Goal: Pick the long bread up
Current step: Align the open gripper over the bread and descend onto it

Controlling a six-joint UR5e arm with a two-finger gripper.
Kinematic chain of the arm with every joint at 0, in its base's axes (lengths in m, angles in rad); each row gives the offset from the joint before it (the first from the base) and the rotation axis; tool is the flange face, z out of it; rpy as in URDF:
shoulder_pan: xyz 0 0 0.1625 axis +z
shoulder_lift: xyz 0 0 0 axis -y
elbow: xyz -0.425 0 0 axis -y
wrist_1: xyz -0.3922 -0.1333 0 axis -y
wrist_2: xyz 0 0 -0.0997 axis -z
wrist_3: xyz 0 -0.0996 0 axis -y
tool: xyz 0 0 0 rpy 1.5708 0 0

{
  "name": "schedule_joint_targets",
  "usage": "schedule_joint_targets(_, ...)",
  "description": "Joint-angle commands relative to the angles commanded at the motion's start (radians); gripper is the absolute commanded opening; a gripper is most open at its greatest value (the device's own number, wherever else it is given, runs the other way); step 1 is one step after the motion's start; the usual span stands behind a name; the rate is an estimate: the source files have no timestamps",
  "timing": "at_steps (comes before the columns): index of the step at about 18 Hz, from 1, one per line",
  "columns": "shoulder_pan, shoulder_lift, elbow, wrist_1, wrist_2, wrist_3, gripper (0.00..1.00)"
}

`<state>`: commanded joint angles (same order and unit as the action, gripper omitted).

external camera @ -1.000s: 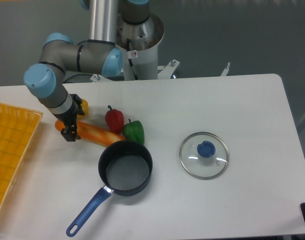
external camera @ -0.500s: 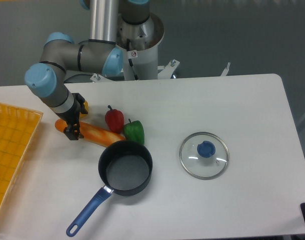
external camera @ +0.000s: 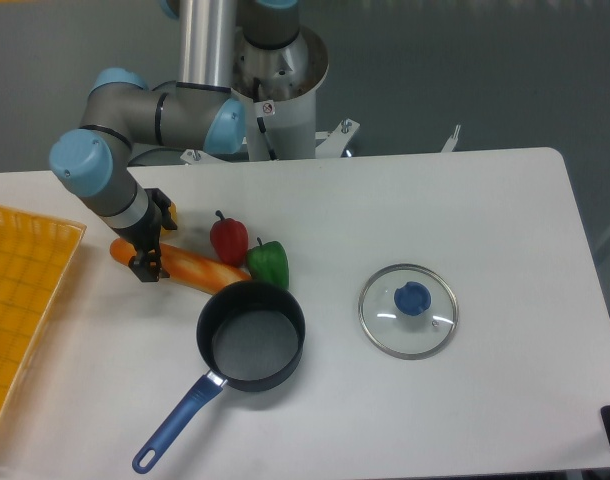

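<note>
The long bread [external camera: 190,267] is a glossy orange-to-tan loaf lying on the white table, running from left of the gripper down to the pan's rim. My gripper [external camera: 147,255] is down over its left part, fingers on either side of the loaf. The fingers look close around it, but I cannot tell whether they press on it. The loaf rests on the table.
A dark blue pan [external camera: 251,335] with a blue handle sits just right of the loaf's end. A red pepper [external camera: 228,240] and green pepper [external camera: 269,263] lie behind the loaf. A yellow pepper [external camera: 168,215] is behind the gripper. A glass lid [external camera: 408,310] lies right. A yellow tray [external camera: 15,300] is at left.
The gripper has barely moved at the loaf's left end compared with one second ago. The loaf has not moved.
</note>
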<state>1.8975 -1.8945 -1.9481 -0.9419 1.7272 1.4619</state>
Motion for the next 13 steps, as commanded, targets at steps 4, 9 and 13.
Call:
schedule_joint_targets(4,-0.002,-0.012,-0.003,0.0,0.0,-0.017,1.0)
schedule_joint_targets(9,-0.008,-0.031,-0.002,0.0,0.028,-0.023,1.0)
schedule_joint_targets(13,-0.009,-0.041,0.008,0.002,0.029,-0.028,1.0)
